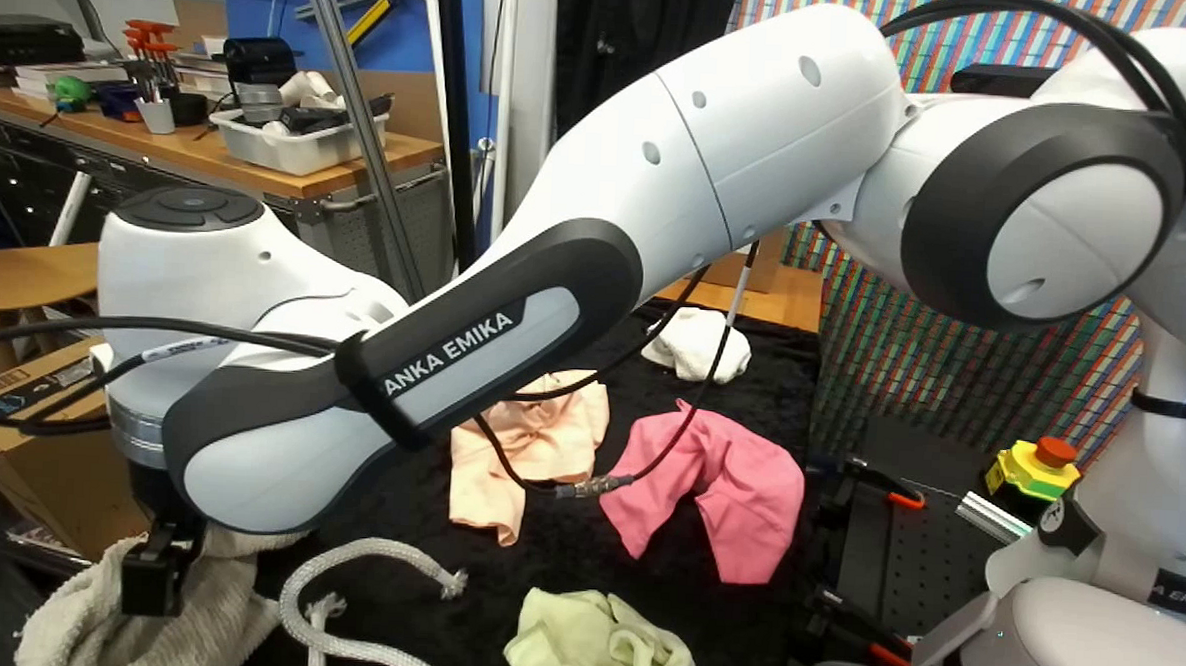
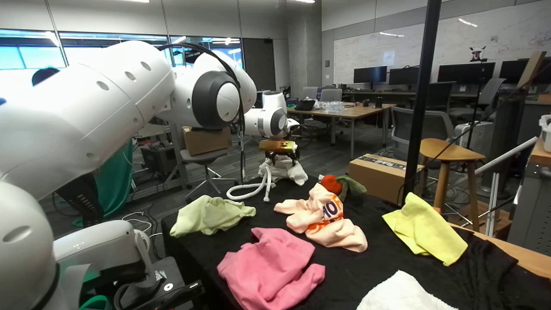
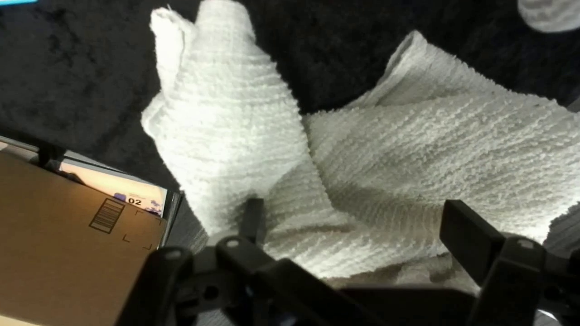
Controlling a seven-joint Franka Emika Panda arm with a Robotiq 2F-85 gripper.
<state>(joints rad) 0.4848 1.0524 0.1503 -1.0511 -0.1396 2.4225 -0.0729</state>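
My gripper (image 3: pixel 355 215) is open in the wrist view, its two black fingers wide apart over a white ribbed towel (image 3: pixel 226 122). The towel lies crumpled on a black cloth; folds of it show between the fingers. The fingertips are close to or touching it; I cannot tell which. In both exterior views the gripper (image 1: pixel 154 574) (image 2: pixel 280 158) is low at the towel (image 1: pixel 211 597) (image 2: pixel 297 174), at the table's end. A white rope (image 1: pixel 368 553) (image 2: pixel 249 192) lies curled beside the towel.
Pink (image 1: pixel 722 479) (image 2: pixel 275 267), peach (image 1: pixel 549 431) (image 2: pixel 314 215) and pale green (image 1: pixel 604 644) (image 2: pixel 211 215) cloths lie on the table. A yellow cloth (image 2: pixel 424 228), white cloth (image 1: pixel 698 343) and red-green soft item (image 2: pixel 331 184) lie farther off. A cardboard box (image 3: pixel 68 249) (image 2: pixel 379 172) stands beside the table.
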